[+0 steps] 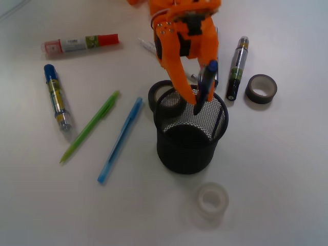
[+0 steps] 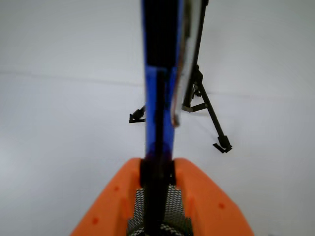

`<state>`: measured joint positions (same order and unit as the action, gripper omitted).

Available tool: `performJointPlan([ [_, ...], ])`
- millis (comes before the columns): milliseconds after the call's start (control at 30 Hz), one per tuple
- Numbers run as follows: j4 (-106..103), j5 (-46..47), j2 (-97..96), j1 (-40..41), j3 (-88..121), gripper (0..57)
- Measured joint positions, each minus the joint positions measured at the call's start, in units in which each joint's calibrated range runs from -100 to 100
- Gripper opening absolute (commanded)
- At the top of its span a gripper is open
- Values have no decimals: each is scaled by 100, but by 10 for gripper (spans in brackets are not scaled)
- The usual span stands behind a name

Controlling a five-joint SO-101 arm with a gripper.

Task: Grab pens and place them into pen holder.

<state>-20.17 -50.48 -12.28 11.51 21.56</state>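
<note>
One dark blue pen (image 1: pixel 204 88) hangs upright, pinched tight between the orange fingers (image 1: pixel 180 84), tip aimed into the pen holder (image 1: pixel 190 136) for release.

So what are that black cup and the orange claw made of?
The cup looks like black wire mesh, probably metal, matte: you can see through its fine grid wall, with a solid rim. The claw, shut on a dark blue pen, looks like moulded or printed plastic: uniform bright orange with a dull sheen. Neither can be confirmed by look alone.
</note>
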Motion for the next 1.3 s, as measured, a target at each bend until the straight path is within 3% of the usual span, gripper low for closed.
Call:
performJointPlan([
  [133, 0, 200, -70, -111, -144, 172],
  [400, 173, 747, 35, -259, -539, 175],
  [700, 4242, 1675, 2343, -400, -440, 172],
  [967, 5901, 1665, 4242, -540, 1806, 171],
  [1300, 6713, 1895, 4713, -340, 3711, 171],
])
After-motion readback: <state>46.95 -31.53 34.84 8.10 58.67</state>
